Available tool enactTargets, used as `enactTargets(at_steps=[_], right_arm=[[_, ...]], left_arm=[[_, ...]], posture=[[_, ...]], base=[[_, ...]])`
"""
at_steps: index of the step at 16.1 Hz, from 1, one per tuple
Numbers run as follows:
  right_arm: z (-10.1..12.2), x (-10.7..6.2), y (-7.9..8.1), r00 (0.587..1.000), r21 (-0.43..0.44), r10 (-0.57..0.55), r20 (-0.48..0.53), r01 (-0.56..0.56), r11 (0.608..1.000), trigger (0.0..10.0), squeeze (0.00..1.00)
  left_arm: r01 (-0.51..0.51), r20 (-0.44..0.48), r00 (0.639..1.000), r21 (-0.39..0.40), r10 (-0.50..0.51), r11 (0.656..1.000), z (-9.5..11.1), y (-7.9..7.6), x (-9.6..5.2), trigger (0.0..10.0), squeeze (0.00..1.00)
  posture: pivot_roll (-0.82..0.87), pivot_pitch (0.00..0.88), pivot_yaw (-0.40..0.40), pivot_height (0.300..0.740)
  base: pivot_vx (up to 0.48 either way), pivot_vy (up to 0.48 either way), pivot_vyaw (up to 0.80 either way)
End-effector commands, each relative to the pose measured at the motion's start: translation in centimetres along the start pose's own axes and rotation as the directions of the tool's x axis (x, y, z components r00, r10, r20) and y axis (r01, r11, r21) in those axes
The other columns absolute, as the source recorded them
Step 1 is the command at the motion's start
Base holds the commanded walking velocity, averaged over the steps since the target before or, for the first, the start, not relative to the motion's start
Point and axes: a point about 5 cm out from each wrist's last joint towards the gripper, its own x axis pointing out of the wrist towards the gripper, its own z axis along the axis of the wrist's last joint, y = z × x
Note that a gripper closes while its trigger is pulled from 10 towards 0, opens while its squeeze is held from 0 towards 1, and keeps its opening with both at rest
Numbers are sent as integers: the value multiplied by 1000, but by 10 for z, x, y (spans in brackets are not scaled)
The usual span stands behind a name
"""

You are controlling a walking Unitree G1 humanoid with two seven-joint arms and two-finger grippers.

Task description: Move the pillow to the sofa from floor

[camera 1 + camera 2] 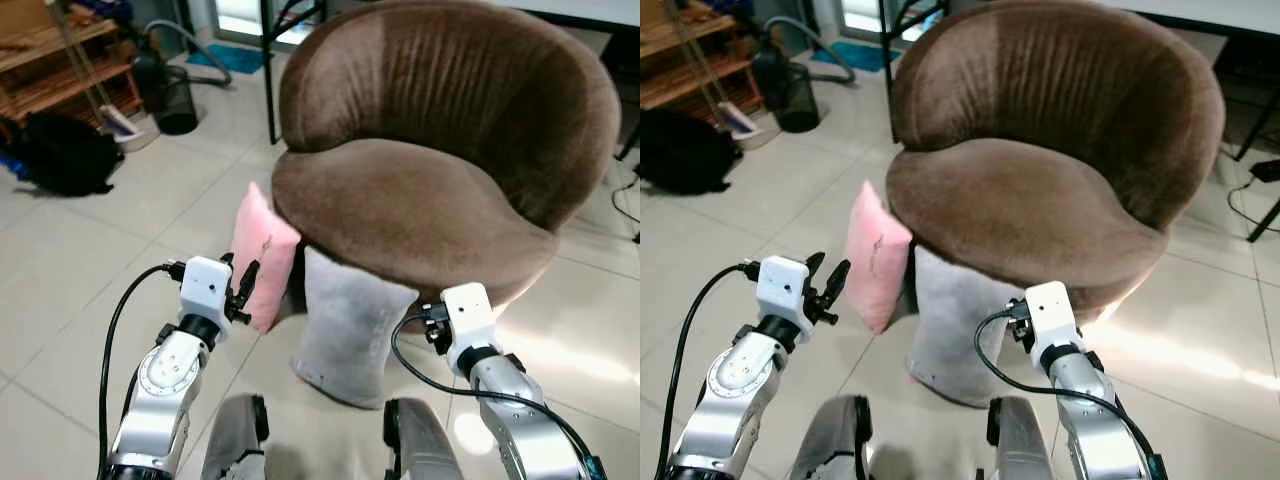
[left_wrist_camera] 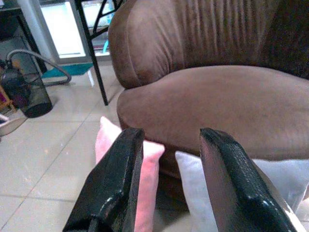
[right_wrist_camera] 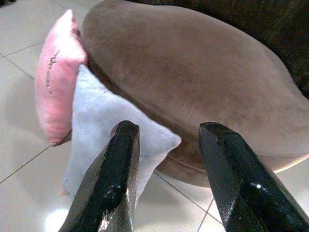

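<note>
Our left gripper (image 1: 243,290) hangs with fingers parted and nothing between them, just beside the pink pillow (image 1: 262,255). Our right gripper (image 3: 169,159) is likewise spread and empty, beside the grey pillow (image 1: 348,325). Both pillows stand on the tiled floor (image 1: 150,230), leaning against the front edge of the brown sofa (image 1: 420,200). We judge them soft and light; pinching an upper corner should hold.
</note>
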Motion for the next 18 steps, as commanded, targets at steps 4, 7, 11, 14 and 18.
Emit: enactTargets(at_steps=[4, 7, 11, 14, 18], right_arm=[[3, 2, 0, 1000, -1, 5, 14, -5, 1000, 10000, 0], [-1, 5, 0, 1000, -30, 11, 0, -11, 999, 10000, 0], [-2, 6, -1, 1000, -14, 1, -3, -1, 1000, 10000, 0], [-3, 6, -1, 1000, -12, 4, -2, -4, 1000, 10000, 0], [-4, 7, 0, 1000, -13, 5, -1, -5, 1000, 10000, 0]], left_arm=[[4, 8, 1000, 16, -4, 1000, 2, 1, 2, 10000, 0], [6, 8, 1000, 19, -6, 1000, 1, 1, 2, 10000, 0], [12, 7, 1000, 22, -12, 1000, 1, 1, 2, 10000, 0], [16, 7, 1000, 26, -17, 1000, 1, 1, 3, 10000, 0], [20, 5, 1000, 25, -20, 999, 0, 1, 3, 10000, 0]], posture=[[-36, 29, 3, 602], [-36, 28, 1, 602], [-37, 28, 4, 602], [-37, 28, 7, 602], [-36, 30, 7, 602]], base=[[326, 0, 0], [325, 0, 0], [326, 0, 0], [328, 0, 0], [326, 0, 0]])
